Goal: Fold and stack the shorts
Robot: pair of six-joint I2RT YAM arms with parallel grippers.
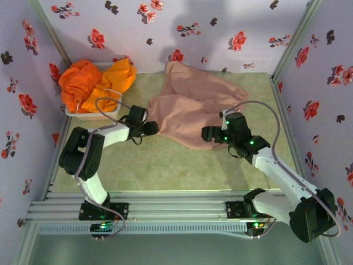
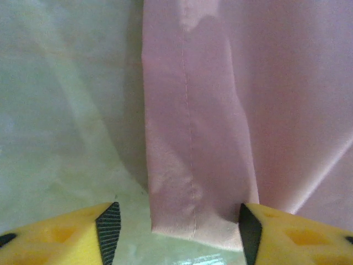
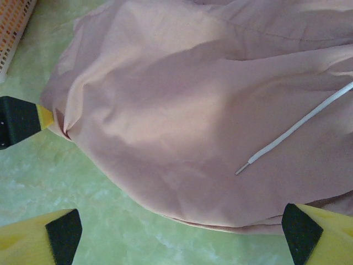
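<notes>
Top external view: the pink-beige shorts lie spread over the far middle of the desk, while the orange shorts sit heaped in the white basket at the far left. The left gripper is at the pink shorts' left edge. Its jaws are apart, with a hemmed leg end between them, perhaps untouched. The right gripper hovers at the near edge, jaws also apart, and a white drawstring lies on the fabric.

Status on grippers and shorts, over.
Left gripper open astride hem of pink shorts. Right gripper open at their near edge. Orange shorts heaped in basket. Nothing blocking.
</notes>
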